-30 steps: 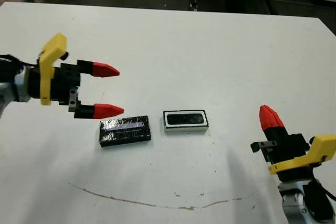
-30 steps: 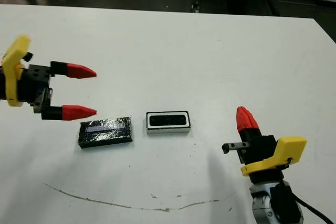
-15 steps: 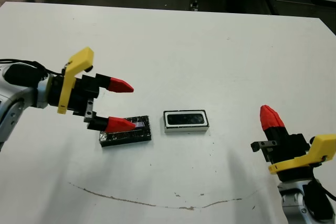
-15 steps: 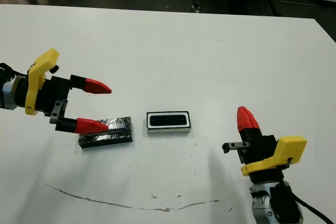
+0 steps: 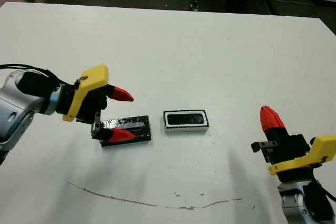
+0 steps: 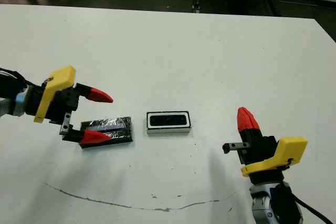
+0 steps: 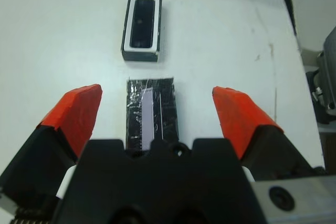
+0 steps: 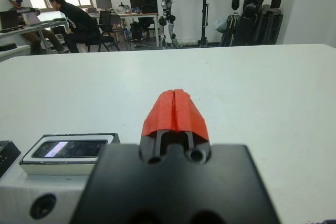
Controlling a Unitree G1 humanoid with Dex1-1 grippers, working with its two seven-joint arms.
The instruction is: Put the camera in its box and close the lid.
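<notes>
Now left pincer (image 7: 152, 111) wide open, straddling lid (image 7: 152, 107), no contact visible.

Lid (image 5: 126, 130) — left end hidden by jaws.

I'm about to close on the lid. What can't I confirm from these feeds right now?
- Head views: the left gripper has its lower fingertip over the flat glossy black lid; whether they touch cannot be told.
- Left wrist view: the gripper's own black body hides the lid's near end.
- Head views: the slim black camera lies in the white tray box; too small to tell if fully seated.
</notes>
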